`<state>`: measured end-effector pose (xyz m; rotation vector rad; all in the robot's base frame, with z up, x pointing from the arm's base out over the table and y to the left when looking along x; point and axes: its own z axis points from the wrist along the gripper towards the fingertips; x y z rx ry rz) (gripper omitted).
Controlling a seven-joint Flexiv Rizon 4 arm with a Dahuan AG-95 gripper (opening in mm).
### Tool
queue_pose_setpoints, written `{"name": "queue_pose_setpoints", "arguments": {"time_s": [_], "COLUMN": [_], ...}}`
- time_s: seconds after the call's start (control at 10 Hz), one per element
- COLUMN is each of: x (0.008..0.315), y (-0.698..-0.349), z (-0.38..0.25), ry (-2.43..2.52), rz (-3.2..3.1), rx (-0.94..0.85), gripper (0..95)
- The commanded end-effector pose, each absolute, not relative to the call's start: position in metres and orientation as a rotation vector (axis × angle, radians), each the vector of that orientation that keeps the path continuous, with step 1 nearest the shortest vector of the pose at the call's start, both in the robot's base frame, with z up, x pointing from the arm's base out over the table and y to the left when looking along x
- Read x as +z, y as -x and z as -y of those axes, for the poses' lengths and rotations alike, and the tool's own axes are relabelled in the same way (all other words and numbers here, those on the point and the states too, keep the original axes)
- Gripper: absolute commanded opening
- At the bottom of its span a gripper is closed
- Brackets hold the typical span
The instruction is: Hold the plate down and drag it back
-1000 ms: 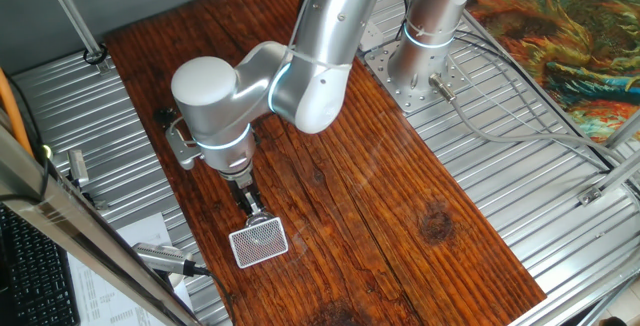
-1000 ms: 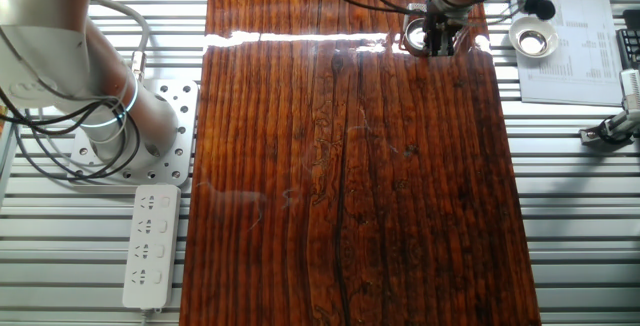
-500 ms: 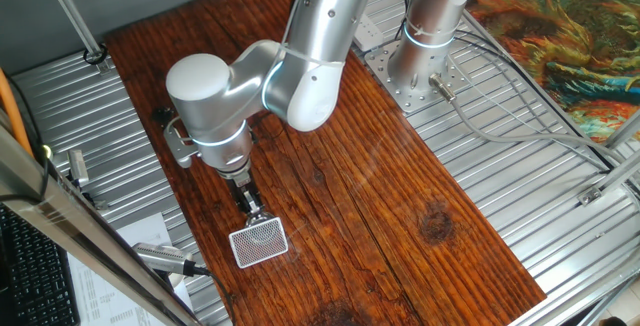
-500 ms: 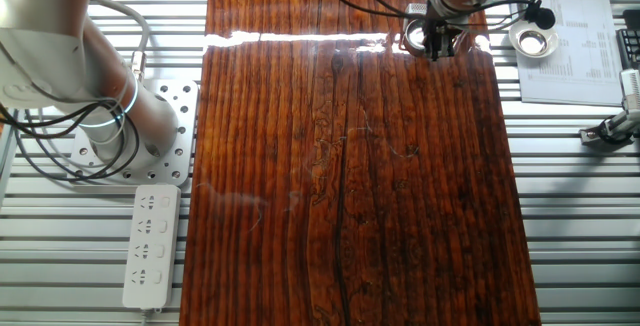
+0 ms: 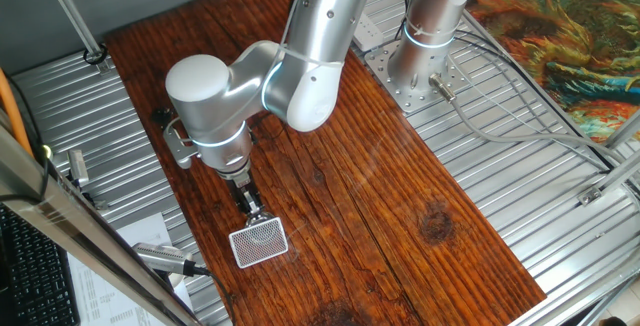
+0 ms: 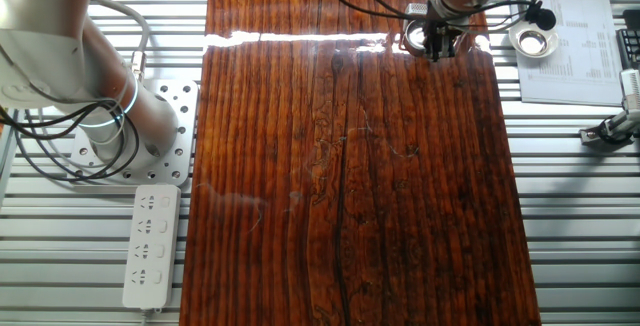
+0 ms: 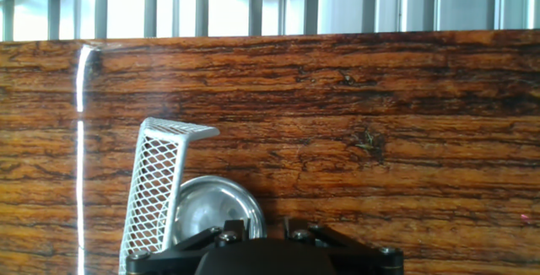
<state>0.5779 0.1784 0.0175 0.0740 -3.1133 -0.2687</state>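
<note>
My gripper [image 5: 253, 207] points straight down near the board edge, wrist bent over above it, forearm [image 5: 320, 36] running back up toward the base [image 5: 420, 76]. Jaws look close together in one fixed view, but they're not fully closed; in the hand view both fingers show, tips slightly apart. The plate [image 7: 215, 209] sits right at my fingers in the hand view: small, round, shiny silver metal, raised rim, darker centre, lower edge hidden behind the housing. Whether I'm pressing on it, can't tell. Touching its left side is a mesh card [image 7: 159, 186], white lattice, rounded corners, tilted up on edge in the hand view; from one fixed view it reads as a rounded rectangle [image 5: 259, 242] just past my fingertips. Board [image 7: 405, 123] is dark reddish wood, strong straight grain, glossy with a glare streak. Beyond its far edge, ribbed aluminium table slats [image 7: 337, 1]. In the other fixed view a white power strip [image 6: 150, 246] lies on the slats by the base.
</note>
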Motion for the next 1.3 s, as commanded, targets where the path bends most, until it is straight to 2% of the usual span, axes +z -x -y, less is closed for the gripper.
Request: {"name": "queue_pose_setpoints", "arguments": {"time_s": [0.1,0.9,1.0,1.3], "x": [0.0174,0.0143,0.0142,0.0138], "y": [-0.5779,-0.5772,-0.5771,-0.5768], "z": [-0.1787,-0.181,-0.1815,-0.182], "ry": [-0.074,-0.073,-0.071,-0.069], "rz": [3.114,3.115,3.115,3.116], "rx": [-0.276,-0.282,-0.282,-0.282], "gripper": [19.0,19.0,0.0,0.0]}}
